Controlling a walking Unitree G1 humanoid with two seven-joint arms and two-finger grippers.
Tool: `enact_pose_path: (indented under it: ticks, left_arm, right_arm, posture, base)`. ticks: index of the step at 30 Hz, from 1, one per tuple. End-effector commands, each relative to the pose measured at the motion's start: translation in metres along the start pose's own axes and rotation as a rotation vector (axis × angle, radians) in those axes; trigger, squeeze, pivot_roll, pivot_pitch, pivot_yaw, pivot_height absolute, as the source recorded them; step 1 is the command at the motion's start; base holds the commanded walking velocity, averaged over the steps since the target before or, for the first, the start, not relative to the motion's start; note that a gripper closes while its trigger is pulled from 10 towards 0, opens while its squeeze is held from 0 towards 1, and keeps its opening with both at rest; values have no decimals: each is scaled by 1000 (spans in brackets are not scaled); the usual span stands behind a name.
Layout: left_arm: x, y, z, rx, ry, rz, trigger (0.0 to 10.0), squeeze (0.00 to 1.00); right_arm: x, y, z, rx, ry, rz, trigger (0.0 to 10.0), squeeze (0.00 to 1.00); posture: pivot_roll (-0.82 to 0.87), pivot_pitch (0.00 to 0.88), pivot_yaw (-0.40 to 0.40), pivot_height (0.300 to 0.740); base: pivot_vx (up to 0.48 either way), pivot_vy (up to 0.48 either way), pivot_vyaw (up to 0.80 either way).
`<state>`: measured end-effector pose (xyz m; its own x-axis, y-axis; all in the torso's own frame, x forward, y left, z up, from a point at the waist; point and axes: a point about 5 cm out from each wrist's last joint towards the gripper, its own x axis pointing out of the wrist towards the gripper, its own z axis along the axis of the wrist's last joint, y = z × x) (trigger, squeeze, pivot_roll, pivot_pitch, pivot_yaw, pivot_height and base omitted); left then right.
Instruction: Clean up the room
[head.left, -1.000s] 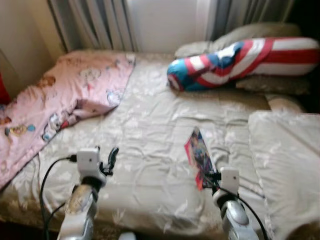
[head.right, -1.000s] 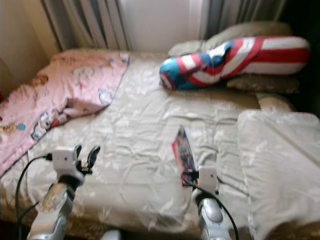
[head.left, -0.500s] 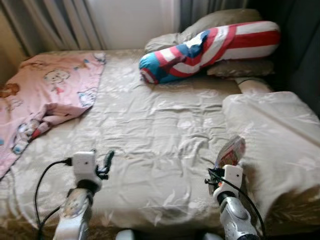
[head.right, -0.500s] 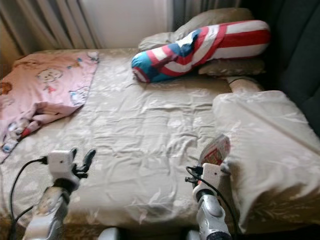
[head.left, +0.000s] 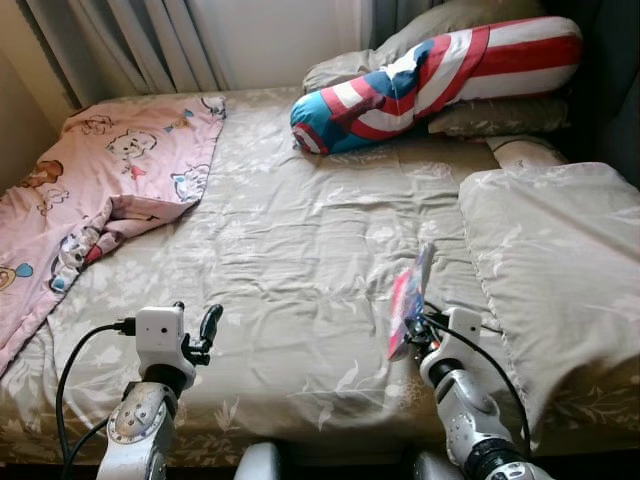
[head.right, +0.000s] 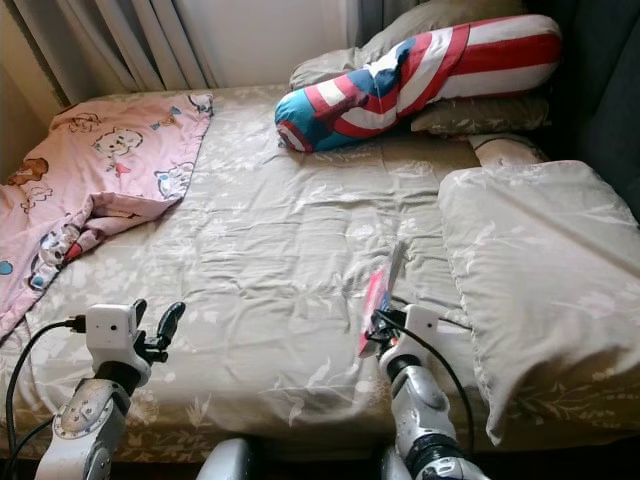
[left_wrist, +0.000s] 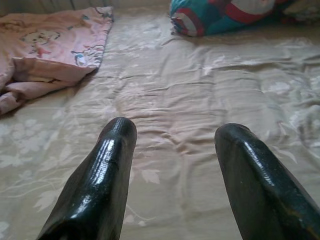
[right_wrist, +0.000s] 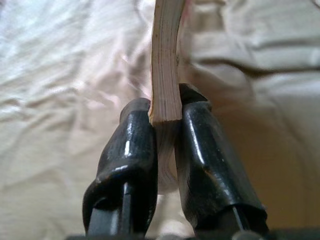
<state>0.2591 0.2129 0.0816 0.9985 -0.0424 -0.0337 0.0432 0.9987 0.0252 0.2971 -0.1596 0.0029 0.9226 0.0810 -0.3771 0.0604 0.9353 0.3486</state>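
The thin book (right_wrist: 166, 65) in the right gripper (right_wrist: 167, 112) runs off the picture's top edge in the right wrist view, and its cover print is too small and blurred to read in the eye views. The pink blanket (head.left: 95, 190) at the bed's (head.left: 290, 250) far left corner is cut off by the left edge. The striped bolster (head.left: 440, 70) hides most of the pillows (head.left: 500, 115) at the bed's far right corner. The bed's near edge is just visible along the bottom of the eye views.
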Motion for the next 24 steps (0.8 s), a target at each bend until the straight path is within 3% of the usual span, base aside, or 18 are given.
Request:
enact_pose_path:
  ticks: [1,17,24]
  left_arm:
    - [-4,4,2,19,4,-2,10000,0]
    - [-20,4,6,36,49,-20,10000,0]
    - [-24,6,6,39,65,-19,10000,0]
  right_arm:
    - [0,2,-7,-15,48,-8,10000,0]
    - [-12,-12,-33,30,181,-7,10000,0]
    - [-15,-30,-30,-4,198,-87,10000,0]
  posture:
    - [124,145,93,635]
    - [161,182,122,635]
    - [167,200,128,635]
  base:
    - [0,0,0]
    - [0,0,0]
    - [0,0,0]
